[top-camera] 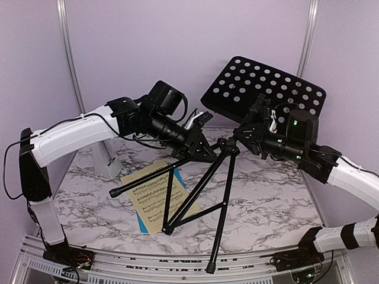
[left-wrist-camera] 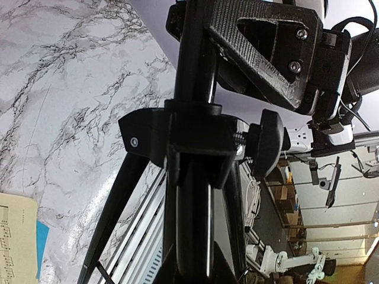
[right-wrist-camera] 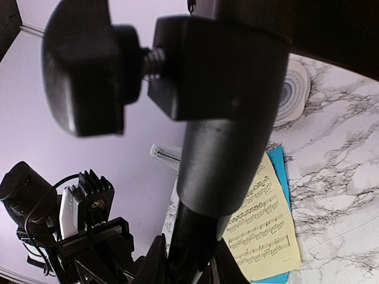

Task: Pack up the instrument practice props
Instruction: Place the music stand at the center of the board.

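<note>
The black music stand [top-camera: 263,89] is held tilted over the marble table with its tripod legs [top-camera: 195,195] spread in the air, its hole-punched desk up at the back right. My left gripper [top-camera: 204,151] is shut on one of the stand's legs just by the leg hub [left-wrist-camera: 177,139]. My right gripper [top-camera: 241,135] is shut on the stand's pole [right-wrist-camera: 195,248] a little higher, under the clamp knob [right-wrist-camera: 89,71]. A yellow sheet-music page [top-camera: 155,192] lies on a blue page [top-camera: 142,222] beneath the legs. The white metronome [top-camera: 106,160] stands at the back left, partly behind my left arm.
The lilac back wall and two grey posts [top-camera: 70,59] close off the rear. A metal rail [top-camera: 177,266] runs along the near table edge, where one tripod foot [top-camera: 210,269] hangs in the air. A round white disc [right-wrist-camera: 293,92] lies on the marble beyond the pages.
</note>
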`<state>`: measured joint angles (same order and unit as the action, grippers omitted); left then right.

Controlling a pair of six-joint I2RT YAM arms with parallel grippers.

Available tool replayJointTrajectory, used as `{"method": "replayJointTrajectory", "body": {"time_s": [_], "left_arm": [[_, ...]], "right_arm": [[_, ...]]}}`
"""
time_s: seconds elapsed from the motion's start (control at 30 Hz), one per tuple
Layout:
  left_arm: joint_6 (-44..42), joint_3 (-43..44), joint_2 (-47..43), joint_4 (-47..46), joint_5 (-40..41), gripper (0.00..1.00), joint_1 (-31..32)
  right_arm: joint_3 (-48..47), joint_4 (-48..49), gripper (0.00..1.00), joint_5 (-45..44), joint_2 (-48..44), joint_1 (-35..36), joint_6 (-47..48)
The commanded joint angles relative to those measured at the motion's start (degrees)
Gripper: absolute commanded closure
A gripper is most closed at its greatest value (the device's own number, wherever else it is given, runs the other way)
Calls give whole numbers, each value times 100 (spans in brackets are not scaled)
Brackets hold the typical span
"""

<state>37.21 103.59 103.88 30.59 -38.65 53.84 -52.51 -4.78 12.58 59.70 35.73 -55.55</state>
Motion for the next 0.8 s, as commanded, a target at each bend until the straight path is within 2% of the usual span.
{"method": "replayJointTrajectory", "body": {"time_s": [0.0,0.1,0.27,0.6,0.77], "left_arm": [[-682,1379,-32,1083,-26,100,-683],[-864,1681,200,1475,-176,100,-741],[-916,1716,416,1690,-396,100,-744],[-1436,2130,425,2850,215,100,-765],[-1593,1998,419,3112,275,100,-869]], "right_arm": [[458,39,100,-803,-380,-260,588],[788,239,100,-865,-492,-266,352],[1168,455,100,-805,-497,-259,61],[1631,1035,100,-599,-137,-125,-299],[1747,1323,100,-699,220,131,-450]]}}
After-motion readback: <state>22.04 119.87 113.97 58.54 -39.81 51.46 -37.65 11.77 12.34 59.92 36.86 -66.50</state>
